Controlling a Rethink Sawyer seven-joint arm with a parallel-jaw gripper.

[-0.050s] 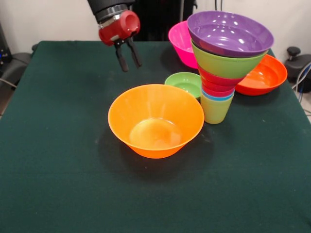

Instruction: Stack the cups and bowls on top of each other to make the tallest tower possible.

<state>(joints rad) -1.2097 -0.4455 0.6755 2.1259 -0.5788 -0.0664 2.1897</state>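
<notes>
The tower [219, 73], 1 funnel of nested cups and bowls widening upward from a yellow-green cup [215, 108], stands right of the large orange bowl [155, 120] on the table [58, 160], while the tool [128, 57] hangs released and empty just left of centre, presumably poised to fetch that bowl.

Glossy smooth plastic bowls [155, 119] and a translucent plastic yellow-green cup [215, 109] stand on matt dark green cloth [58, 170]
</notes>
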